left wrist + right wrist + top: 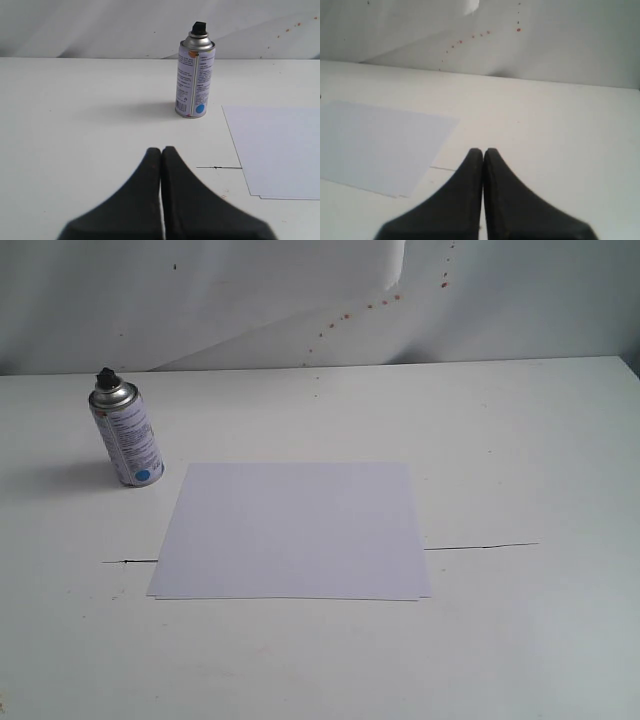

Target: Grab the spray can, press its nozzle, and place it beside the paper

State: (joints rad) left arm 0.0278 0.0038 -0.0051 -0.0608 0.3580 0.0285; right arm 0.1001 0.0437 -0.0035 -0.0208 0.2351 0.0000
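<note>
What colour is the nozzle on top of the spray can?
The nozzle is black, above the silver spray can. The left wrist view shows it best.

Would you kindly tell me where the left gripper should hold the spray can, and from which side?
Grip the can around its straight cylindrical body, mid-height, below the domed shoulder, leaving the nozzle free. It stands upright, apart from the paper, ahead of the shut left gripper, so a level approach from that side, jaws opened first, seems best.
</note>
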